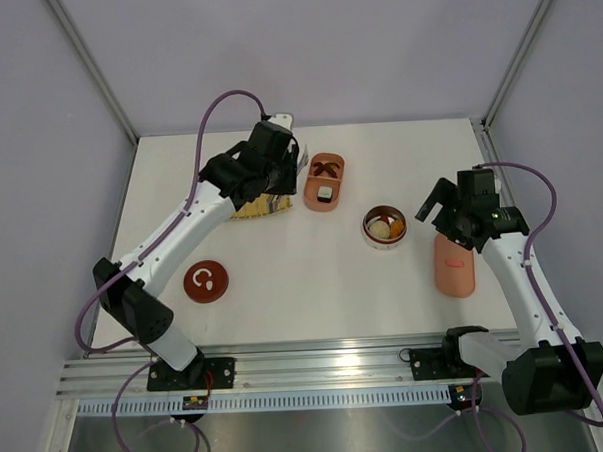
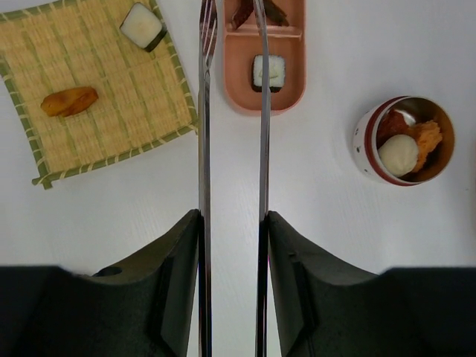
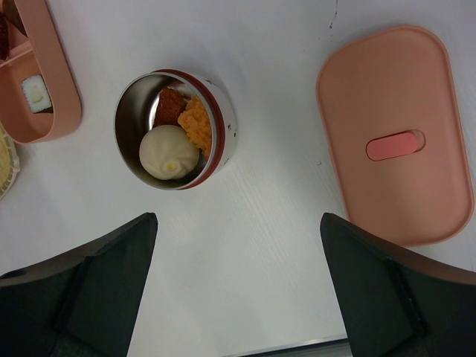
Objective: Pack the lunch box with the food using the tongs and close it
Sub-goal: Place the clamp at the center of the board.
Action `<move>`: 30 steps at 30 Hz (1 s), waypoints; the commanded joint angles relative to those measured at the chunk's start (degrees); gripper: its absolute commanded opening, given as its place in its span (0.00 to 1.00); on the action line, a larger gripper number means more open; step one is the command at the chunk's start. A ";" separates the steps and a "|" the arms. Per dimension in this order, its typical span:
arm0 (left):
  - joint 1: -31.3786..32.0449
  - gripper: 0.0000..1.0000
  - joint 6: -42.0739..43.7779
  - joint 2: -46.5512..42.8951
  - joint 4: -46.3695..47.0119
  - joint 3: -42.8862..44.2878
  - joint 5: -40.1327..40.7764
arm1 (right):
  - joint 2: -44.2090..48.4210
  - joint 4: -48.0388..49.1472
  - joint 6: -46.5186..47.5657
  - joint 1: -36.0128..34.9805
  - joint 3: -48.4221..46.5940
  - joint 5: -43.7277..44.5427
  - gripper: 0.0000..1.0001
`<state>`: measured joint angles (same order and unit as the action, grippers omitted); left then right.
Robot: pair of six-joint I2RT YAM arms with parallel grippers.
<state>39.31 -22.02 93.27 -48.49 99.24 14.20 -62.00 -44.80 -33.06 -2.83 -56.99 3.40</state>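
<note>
My left claw [image 2: 232, 286] is clamped on the tongs [image 2: 205, 149]. One dark finger presses each slim pale arm from the outside, so the two arms run almost parallel with a narrow gap between them. They reach away from me toward the pink lunch box [image 2: 288, 82] and run off the top edge of my wrist view, so I cannot tell what is at their tips. The left tong arm passes over the white surface [image 2: 335, 223] just beside the box's left wall, and the right arm crosses over the box itself. The lunch box stands open and is split by a wall into two compartments. The nearer one holds a sushi block [image 2: 268, 72], white with a dark wrap. The farther one holds two dark brown pieces [image 2: 275, 11], lying crossed. Left of the tongs lies a yellow woven mat [image 2: 111, 123], carrying an orange-brown lump [image 2: 69, 101] near its middle and a second sushi block [image 2: 142, 26] at its far corner, the two well apart. Right of the box, and apart from it, stands a round metal tin [image 2: 363, 149]. A white bun [image 2: 399, 155], an orange crumbed piece [image 2: 430, 137] and a reddish-brown piece [image 2: 393, 123] are packed together inside it. My right claw [image 3: 238, 223] hangs wide, gripping nothing, over the surface between that tin and the pink lunch-box lid [image 3: 372, 89]. This lid lies flat with an oval tab at its middle, well apart from the box. From overhead, a round red lid [image 1: 206, 281] lies alone beside my left arm.
</note>
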 commanded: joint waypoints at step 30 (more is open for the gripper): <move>-32.63 0.45 -6.02 -13.31 15.78 -35.61 8.57 | -1.29 2.52 0.98 0.28 -1.10 -3.14 0.99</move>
<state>7.75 -26.59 77.89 -41.12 63.57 24.82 -63.81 -43.22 -32.99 -2.83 -56.80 1.28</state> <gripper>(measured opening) 0.448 0.993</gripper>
